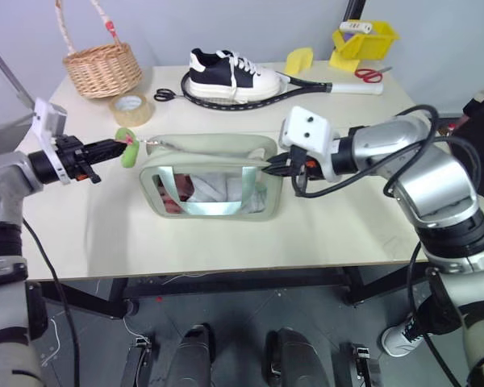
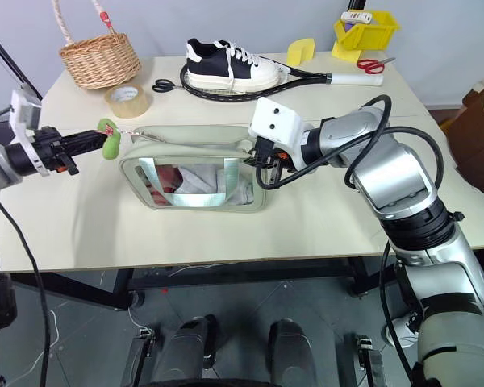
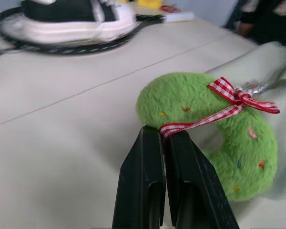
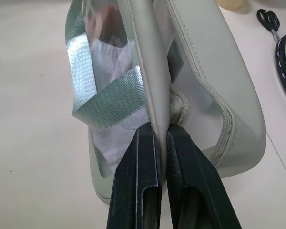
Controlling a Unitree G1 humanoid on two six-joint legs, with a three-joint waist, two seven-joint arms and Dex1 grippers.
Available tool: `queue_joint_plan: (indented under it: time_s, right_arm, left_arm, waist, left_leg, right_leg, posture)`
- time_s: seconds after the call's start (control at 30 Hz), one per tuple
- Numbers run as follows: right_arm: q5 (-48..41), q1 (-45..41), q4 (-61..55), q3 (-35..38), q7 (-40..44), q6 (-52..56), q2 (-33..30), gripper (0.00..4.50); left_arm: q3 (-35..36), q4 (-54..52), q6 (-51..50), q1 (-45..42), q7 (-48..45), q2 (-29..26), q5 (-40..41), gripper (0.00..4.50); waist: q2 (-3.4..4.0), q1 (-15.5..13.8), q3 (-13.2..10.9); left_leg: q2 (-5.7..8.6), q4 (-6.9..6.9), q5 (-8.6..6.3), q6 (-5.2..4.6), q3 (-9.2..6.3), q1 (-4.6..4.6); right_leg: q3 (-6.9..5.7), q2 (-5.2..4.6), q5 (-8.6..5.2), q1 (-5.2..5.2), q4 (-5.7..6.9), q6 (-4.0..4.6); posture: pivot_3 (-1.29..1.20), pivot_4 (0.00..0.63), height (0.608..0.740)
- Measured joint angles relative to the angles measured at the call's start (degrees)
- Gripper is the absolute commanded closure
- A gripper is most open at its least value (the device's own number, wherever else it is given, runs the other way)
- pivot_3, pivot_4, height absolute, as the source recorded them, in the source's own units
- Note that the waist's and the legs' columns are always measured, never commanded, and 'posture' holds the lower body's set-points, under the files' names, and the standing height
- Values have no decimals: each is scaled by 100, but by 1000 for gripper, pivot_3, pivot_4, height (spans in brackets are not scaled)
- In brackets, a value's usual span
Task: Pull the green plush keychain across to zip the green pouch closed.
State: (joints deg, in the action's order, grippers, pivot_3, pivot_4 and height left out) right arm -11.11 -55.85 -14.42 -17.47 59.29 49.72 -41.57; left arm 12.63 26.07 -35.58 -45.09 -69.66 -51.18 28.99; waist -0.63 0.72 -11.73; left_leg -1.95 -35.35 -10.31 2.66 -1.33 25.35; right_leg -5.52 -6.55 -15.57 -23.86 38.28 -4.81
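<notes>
The green pouch (image 1: 210, 150) stands in the middle of the table, with white and red contents behind its clear window. The green plush keychain (image 1: 129, 150) hangs off the pouch's left end on a short metal chain. My left gripper (image 1: 116, 146) is shut on it; in the left wrist view the fingertips (image 3: 150, 138) pinch the red-and-white ribbon tied round the plush keychain (image 3: 205, 119). My right gripper (image 1: 273, 169) is shut on the pouch's right end, clamping a pale fold of the pouch (image 4: 155, 95) beside the zipper.
Behind the pouch lie a tan tape roll (image 1: 132, 109), a wicker basket (image 1: 103, 68), black scissors (image 1: 164, 94), a black-and-white shoe (image 1: 230, 74) on a racket (image 1: 306, 83), a yellow bin (image 1: 365, 39) and red scissors (image 1: 373, 74). The table's front edge (image 1: 226, 270) runs close below.
</notes>
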Motion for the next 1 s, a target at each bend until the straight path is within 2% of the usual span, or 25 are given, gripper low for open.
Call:
queue_joint_plan:
  time_s: [0.17, 0.2, 0.27, 0.43, 0.47, 0.77, 1.0]
  right_arm:
    - [-30, 9, 6, 3, -41, -10, 12, 4500]
    - [-39, 12, 7, -1, -41, -11, 13, 4500]
    - [-38, 15, 14, -2, -43, -11, 9, 4500]
    - [-35, 16, 19, -1, -75, -11, 7, 4500]
    - [-35, 17, 18, -1, -87, -10, 7, 4500]
    - [-34, 112, -11, 10, -173, -8, -16, 4500]
    - [-33, 118, 5, 13, -185, -15, -16, 4500]
  left_arm:
    - [-337, -1291, -565, -336, 126, 468, 319, 4472]
    - [-497, -1371, -618, -426, 223, 591, 290, 3820]
    - [-755, -1362, -637, -508, 379, 747, 164, 3075]
    - [-996, -934, -604, -784, 581, 881, -152, 485]
    - [-996, -927, -603, -791, 570, 851, -166, 110]
    - [-707, -911, -213, -210, -12, -87, -211, 43]
    - [-262, -1539, -300, 818, -657, -345, 321, 43]
  waist:
    - [0, -7, 0]
    - [0, -1, 0]
    - [0, 35, 0]
    - [0, 40, 0]
    - [0, 37, 0]
    - [0, 22, 0]
    - [0, 25, 0]
  left_leg:
    - [0, -13, 0, 0, -3, -3]
    - [0, -14, 0, -1, -3, -3]
    - [0, -12, -1, -2, -3, -4]
    - [0, -11, -1, -2, -1, -3]
    - [0, -11, -1, -2, -1, -2]
    - [0, -10, -1, -2, -1, -2]
    - [-2, -9, -1, -2, -1, -2]
  right_leg:
    - [0, 0, 1, 12, -1, -2]
    - [1, 0, 2, 12, 0, -3]
    - [1, 1, 2, 9, 2, -3]
    - [2, 2, 2, 5, 3, -4]
    - [2, 2, 2, 4, 3, -3]
    - [3, 2, 2, 4, 2, -3]
    - [4, 1, 2, 4, 1, -3]
  posture:
    - [0, 150, 740]
    - [0, 150, 740]
    - [0, 150, 740]
    - [0, 150, 740]
    - [0, 150, 740]
    - [0, 150, 740]
    - [0, 150, 740]
